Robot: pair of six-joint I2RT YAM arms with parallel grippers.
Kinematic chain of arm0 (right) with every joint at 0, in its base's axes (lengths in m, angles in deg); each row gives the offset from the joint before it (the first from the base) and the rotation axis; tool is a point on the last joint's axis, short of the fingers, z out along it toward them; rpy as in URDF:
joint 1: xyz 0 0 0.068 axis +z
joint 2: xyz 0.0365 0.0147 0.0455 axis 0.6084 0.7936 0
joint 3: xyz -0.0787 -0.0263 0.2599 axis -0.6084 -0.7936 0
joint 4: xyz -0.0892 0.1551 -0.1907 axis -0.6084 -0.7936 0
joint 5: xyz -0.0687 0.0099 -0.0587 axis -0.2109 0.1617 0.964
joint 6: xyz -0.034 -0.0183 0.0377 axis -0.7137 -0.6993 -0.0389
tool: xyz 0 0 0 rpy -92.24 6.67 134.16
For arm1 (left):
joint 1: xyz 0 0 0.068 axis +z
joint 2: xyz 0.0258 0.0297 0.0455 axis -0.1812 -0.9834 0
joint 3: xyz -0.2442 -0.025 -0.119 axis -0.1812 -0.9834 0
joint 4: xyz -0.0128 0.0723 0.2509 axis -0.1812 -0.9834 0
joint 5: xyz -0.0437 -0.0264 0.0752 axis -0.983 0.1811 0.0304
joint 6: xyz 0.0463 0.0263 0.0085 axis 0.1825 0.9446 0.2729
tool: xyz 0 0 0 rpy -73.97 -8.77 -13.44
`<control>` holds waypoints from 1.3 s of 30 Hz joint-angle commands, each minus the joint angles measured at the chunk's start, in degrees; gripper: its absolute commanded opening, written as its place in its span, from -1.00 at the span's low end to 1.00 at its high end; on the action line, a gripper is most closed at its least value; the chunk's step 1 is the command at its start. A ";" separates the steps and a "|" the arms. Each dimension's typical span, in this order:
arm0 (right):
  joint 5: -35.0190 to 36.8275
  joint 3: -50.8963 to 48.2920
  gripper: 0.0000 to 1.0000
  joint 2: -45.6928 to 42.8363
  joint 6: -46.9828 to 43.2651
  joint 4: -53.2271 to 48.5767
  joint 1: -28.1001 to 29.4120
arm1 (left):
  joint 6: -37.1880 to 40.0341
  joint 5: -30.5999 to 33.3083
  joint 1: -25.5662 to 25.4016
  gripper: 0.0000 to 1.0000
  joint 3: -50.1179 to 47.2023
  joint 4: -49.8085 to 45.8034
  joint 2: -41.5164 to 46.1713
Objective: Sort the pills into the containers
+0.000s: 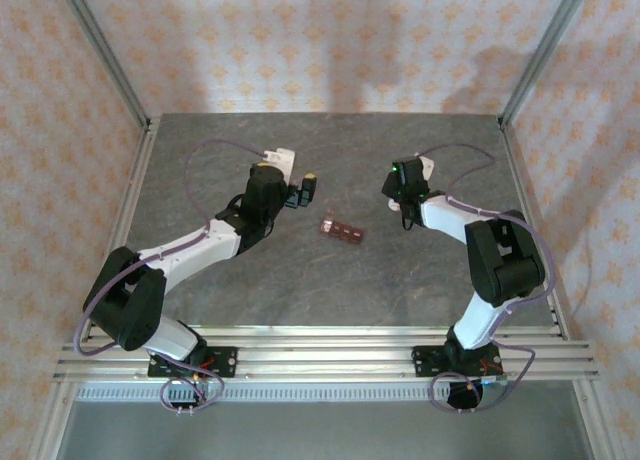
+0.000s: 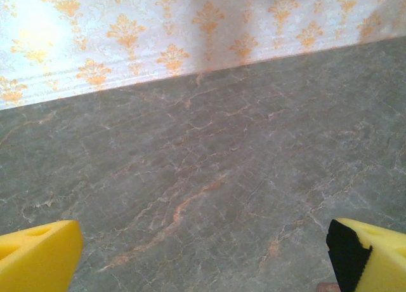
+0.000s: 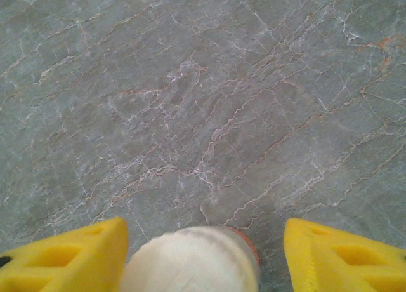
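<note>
Right wrist view: right claw (image 3: 204,240) parted around the white bottle (image 3: 190,263), released; left claw (image 2: 203,257) gapes empty. Next, probably: back clear, then fill the containers (image 1: 341,230).

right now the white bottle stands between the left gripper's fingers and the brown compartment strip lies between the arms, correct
No: the white bottle is between the fingers of the right gripper, as the right wrist view shows. The rest holds.
</note>
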 commanded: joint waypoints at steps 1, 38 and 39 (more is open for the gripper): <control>0.98 1.01 0.41 -1.74 -0.28 -1.55 -0.35 | 0.16 -2.97 0.51 1.00 -0.87 1.59 0.66; -18.74 4.87 0.46 -5.88 -4.24 -29.94 10.73 | -0.01 -10.44 0.83 -1.00 35.91 -40.65 -24.25; -18.03 5.16 0.46 -4.98 -4.25 -30.04 10.94 | 0.22 -11.27 0.88 -1.00 36.83 -41.83 -24.27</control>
